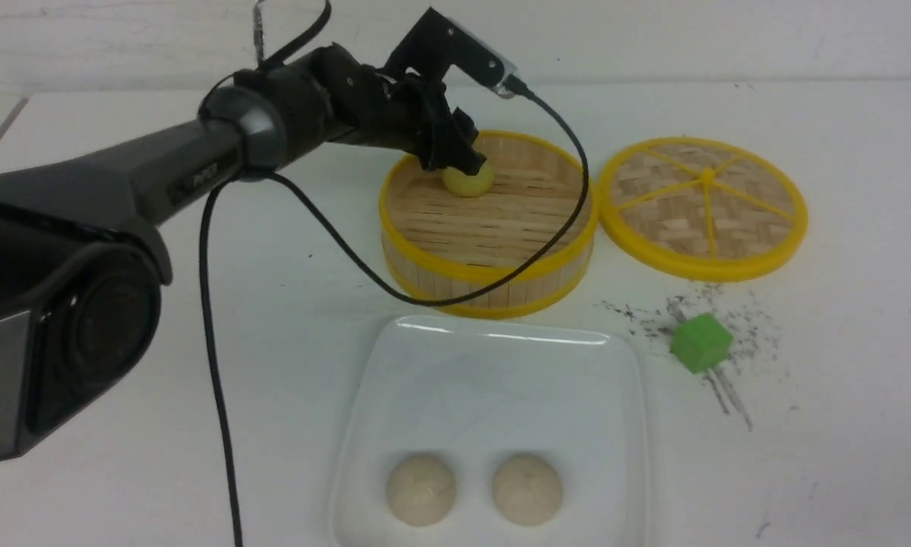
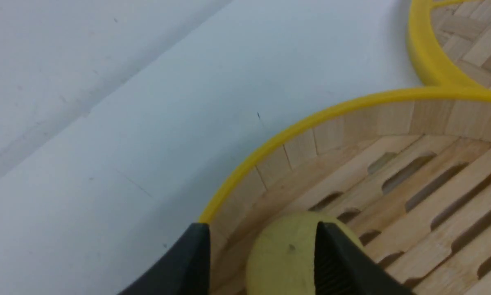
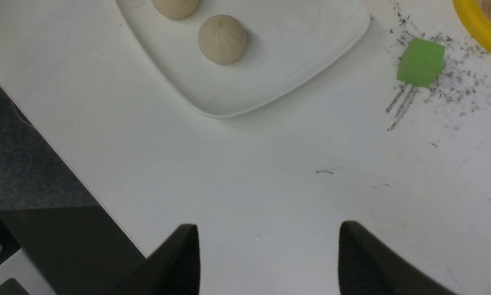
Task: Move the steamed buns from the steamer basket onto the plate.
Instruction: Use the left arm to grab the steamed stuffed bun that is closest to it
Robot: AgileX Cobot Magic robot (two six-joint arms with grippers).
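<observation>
Upper centre, the left gripper (image 1: 464, 162) is straddling the yellow bun (image 1: 468, 181) in the steamer basket (image 1: 535, 156), jaws parted, readying its lift to the plate (image 1: 501, 380) below.

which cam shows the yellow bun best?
Left wrist view: the yellow bun is close up between the fingers of the left gripper, inside the steamer basket. Front view shows it small, partly behind the gripper. Right wrist view misses it.

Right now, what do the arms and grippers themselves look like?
Left arm: dark grey tube links, glossy rounded joints, small white lettering, a trailing black cable. Left gripper and right gripper: black, tapered fingers with ribbed pads. The right arm isn't visible.
</observation>
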